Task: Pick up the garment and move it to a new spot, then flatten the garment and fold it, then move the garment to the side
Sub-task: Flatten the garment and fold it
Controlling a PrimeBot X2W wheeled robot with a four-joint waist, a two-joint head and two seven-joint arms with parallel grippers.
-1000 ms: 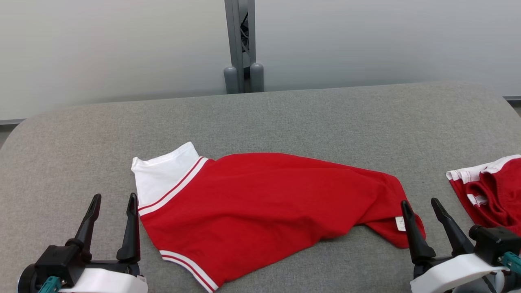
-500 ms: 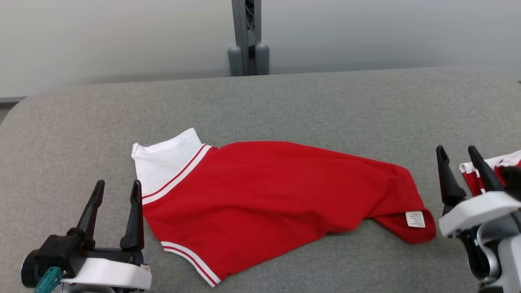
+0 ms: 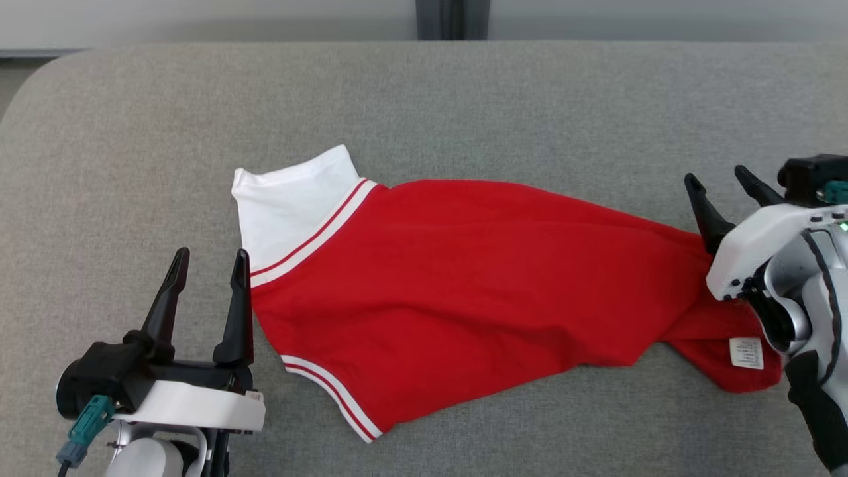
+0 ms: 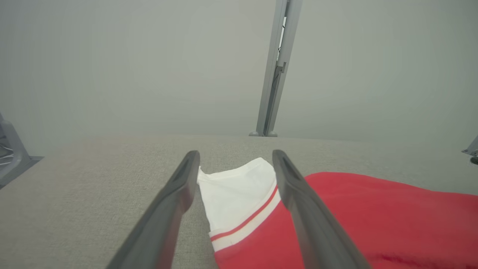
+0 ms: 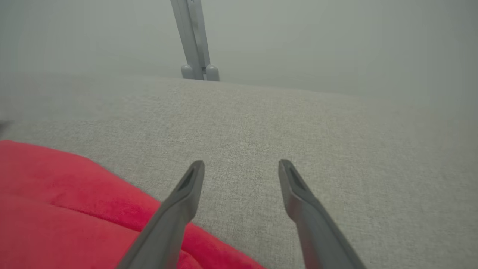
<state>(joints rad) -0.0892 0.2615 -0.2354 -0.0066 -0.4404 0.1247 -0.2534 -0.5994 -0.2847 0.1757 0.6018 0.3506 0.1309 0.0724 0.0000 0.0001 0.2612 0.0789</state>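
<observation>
Garment [image 3: 464, 291]: red, with white section [image 3: 291, 199] at its left end and white-and-red striped trim. It is laid roughly flat, with some creases, across the middle of the grey table [image 3: 132, 132], its long axis running left to right. A small white label [image 3: 746, 352] is seen at the near right corner, where the cloth is bunched.

Left hand [image 3: 212, 253]: fingers are spread wide, nothing is held. It is positioned at the near left, just beside the garment's left edge; its right finger is lined up with the striped trim. In the left wrist view the white section is framed between the two fingers, with the red cloth [image 4: 373, 216] passing under the right one. Contact with the cloth cannot be determined.

Right hand [image 3: 717, 173]: fingers are spread wide, nothing is held. It is placed at the garment's right end, its white body overlapping the red cloth there. In the right wrist view the fingertips are seen above bare table, while the left finger's base crosses the garment's far edge [image 5: 56, 194]. Contact cannot be determined.

A grey post [image 3: 452, 18] is noted beyond the table's far edge.
</observation>
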